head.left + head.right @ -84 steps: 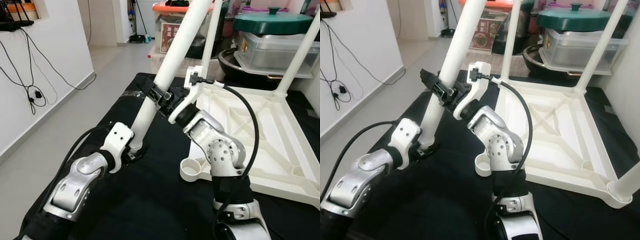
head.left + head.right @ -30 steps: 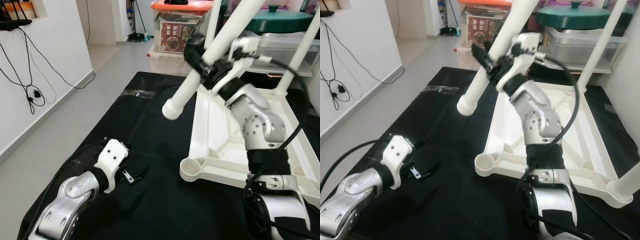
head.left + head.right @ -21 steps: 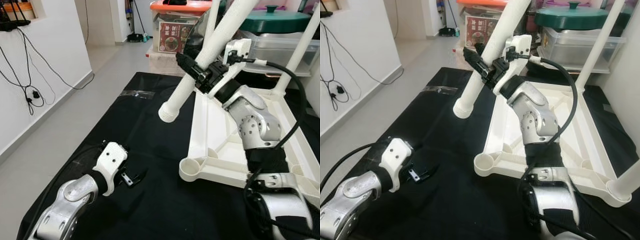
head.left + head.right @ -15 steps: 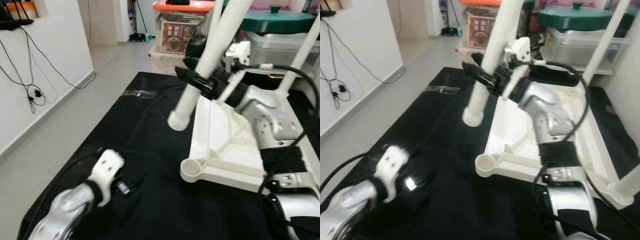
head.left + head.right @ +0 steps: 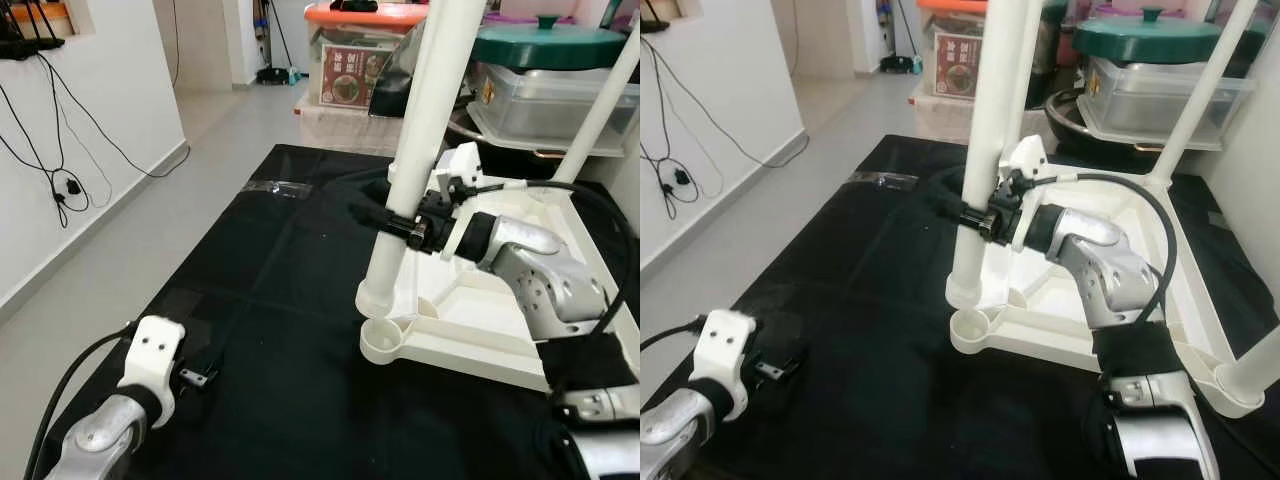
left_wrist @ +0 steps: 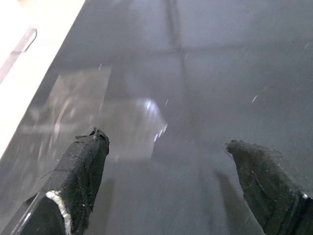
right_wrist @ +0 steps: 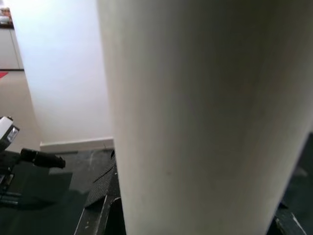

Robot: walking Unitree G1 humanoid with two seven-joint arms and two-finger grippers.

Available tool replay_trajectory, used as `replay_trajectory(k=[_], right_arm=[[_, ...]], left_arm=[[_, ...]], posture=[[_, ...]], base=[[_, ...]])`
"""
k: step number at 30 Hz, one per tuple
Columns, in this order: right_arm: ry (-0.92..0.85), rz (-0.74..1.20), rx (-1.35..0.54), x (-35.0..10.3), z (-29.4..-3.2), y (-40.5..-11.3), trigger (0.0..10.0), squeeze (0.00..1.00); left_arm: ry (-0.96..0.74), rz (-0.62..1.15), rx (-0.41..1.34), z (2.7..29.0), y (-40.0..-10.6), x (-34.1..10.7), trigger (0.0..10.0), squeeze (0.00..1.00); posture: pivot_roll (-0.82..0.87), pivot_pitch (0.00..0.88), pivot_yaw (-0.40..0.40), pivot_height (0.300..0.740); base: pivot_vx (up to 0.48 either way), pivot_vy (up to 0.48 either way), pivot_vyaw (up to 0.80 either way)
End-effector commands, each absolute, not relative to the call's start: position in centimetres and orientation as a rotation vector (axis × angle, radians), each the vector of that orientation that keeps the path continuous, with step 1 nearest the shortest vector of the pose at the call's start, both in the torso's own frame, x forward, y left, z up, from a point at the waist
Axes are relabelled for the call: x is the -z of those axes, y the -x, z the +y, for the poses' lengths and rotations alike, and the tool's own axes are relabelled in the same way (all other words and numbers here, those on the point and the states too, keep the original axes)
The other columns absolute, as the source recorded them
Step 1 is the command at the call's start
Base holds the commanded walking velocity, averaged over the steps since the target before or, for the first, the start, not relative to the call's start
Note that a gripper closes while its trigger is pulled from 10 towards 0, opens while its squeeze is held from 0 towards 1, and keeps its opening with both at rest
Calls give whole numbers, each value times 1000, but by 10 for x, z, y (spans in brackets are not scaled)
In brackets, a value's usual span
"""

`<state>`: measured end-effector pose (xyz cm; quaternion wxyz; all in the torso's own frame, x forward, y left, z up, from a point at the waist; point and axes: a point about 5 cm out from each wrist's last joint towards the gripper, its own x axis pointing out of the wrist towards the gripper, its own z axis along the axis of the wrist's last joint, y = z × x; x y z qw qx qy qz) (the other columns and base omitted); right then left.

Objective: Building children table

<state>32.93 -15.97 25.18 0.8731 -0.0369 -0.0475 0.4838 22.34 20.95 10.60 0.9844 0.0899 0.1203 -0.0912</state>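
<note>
Right gripper (image 5: 402,226) clamped around the white table leg (image 5: 420,130) partway up its length, holding it close to upright, foot end hanging just above the round corner socket (image 5: 383,341) of the upturned white tabletop (image 5: 500,290). Not yet seated — a sliver of gap between the leg's end and the socket rim, and the leg seemingly set a touch toward the tabletop's inner side rather than dead centre over the hole. Main risk from here: pressing down while off-centre or slightly tilted, so that the end catches the rim, jams crooked, or skids off and shoves the light tabletop across the black mat (image 5: 290,300). Also possible: slipping of the smooth tube through the black fingers under downward force, given a hold from the side alone. Three more legs already standing in the tabletop's other corners, one of them (image 5: 600,105) at the far right; a hard push on this near-left corner might rock the whole piece. Beyond the mat's far edge, storage boxes and a green-lidded pot (image 5: 545,45), well apart from the work. Left gripper (image 6: 171,191) low over the near-left corner of the mat, fingers (image 6: 83,166) spread and empty — offering no brace to the tabletop, so nothing to stop a slide.
</note>
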Motion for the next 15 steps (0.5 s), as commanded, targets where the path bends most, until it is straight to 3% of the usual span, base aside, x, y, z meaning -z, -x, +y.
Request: replay_trajectory(k=[1, 15], right_arm=[[82, -82, -1002, -248, -159, -325, 0, 0], [48, -46, -890, -235, -164, -312, 0, 0]], left_arm=[[-187, 263, 141, 217, -220, -101, 10000, 0], [-162, 248, 155, 205, -224, -100, 10000, 0]], posture=[[94, 0, -57, 740], [73, 0, -39, 740]], base=[[0, 0, 0], [0, 0, 0]])
